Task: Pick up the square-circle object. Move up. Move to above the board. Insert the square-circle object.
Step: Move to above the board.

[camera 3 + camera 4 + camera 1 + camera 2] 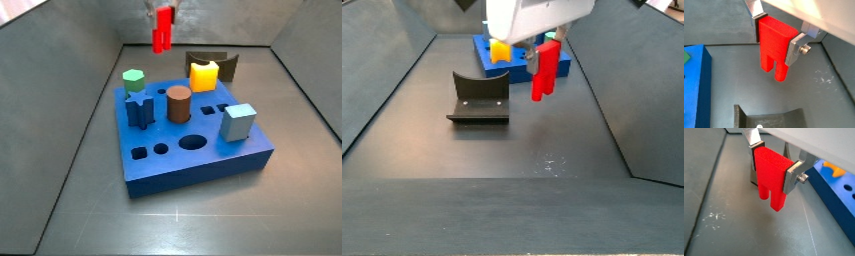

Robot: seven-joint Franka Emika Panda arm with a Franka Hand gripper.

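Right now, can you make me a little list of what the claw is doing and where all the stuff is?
claw: the claw is shut on the red square-circle object, up in the air
red piece: hangs prongs down, off the floor
board: the blue board sits on the floor, not yet under the red piece
on the board: brown cylinder, yellow peg, light-blue cube, green piece
fixture: dark fixture on the floor beside the board

Fixture (478,97) stands on grey counter (502,150), dark L-bracket w/ base plate. In a side view: brown cylinder (178,104), yellow peg (203,75), green hex piece (134,78), dark-blue star-ish piece (140,110), light-blue cube (239,122), all upright, apart from each other.
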